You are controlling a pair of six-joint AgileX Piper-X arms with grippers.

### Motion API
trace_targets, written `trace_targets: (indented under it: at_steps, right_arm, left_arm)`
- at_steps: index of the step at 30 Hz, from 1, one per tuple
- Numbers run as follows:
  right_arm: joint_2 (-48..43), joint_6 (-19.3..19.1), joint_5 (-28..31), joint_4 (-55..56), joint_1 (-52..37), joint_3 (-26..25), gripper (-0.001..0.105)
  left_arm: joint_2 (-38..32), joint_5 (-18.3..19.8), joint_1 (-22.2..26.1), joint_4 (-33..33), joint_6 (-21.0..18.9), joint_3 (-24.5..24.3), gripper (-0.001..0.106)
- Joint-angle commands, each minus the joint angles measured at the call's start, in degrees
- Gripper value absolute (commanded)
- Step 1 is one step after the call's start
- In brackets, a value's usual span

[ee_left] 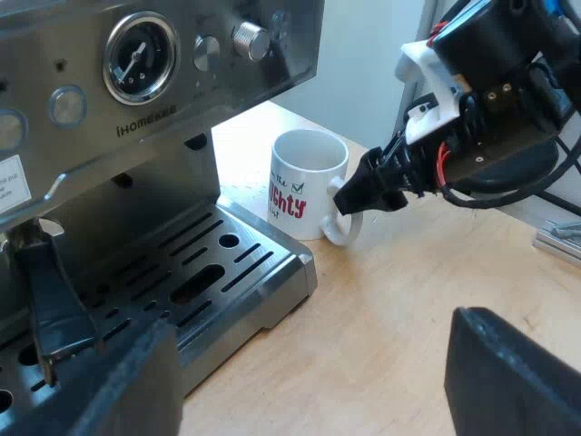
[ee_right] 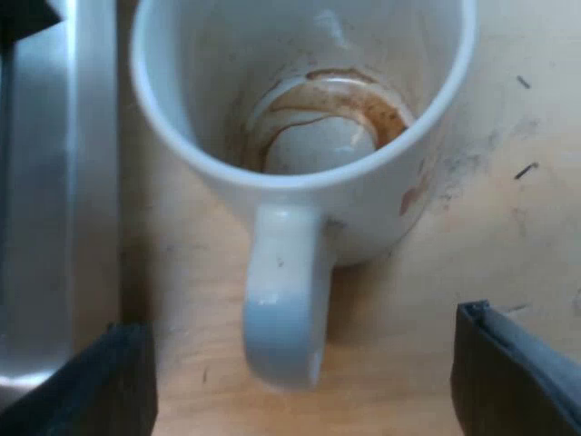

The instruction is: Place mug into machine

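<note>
Mug, white with red lettering and a green tick on its side, stands upright on the wooden table, just beside the outer corner of the drip tray and not on it. It is near the table edge that runs along a pale wall. Inside, brown coffee rings stain its bottom. Its handle points forward alongside the tray's edge. The right gripper is at this handle with its two black fingers apart, one on each side of it. Neither one touches the handle. The tray's steel edge lies close beside the mug in the right wrist view. The tray belongs to the espresso machine, whose steel panel above it carries a round pressure gauge and a metal knob. The left gripper hangs over the table by the tray, its fingers spread wide and holding nothing, well apart from the mug.
</note>
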Motion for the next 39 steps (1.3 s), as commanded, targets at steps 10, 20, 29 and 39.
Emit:
trace_targets:
  at_steps: [10, 20, 29, 39]
  right_arm:
    - [4.1, -0.2, 2.1, -6.6, 0.0, -0.3, 0.068]
    - [6.0, -0.2, 3.6, -7.4, 0.0, -0.3, 0.046]
    - [6.0, -0.2, 3.6, -7.4, 0.0, -0.3, 0.008]
    - [5.8, -0.2, 3.3, -6.9, 0.0, -0.3, 0.0]
  left_arm:
    - [-0.1, 0.4, -0.1, -0.8, -0.3, -0.4, 0.063]
    - [-0.1, 0.4, -0.1, -0.7, -0.3, -0.4, 0.063]
    - [-0.1, 0.4, -0.1, -0.7, -0.3, -0.4, 0.063]
    - [-0.1, 0.4, -0.1, -0.7, -0.3, -0.4, 0.063]
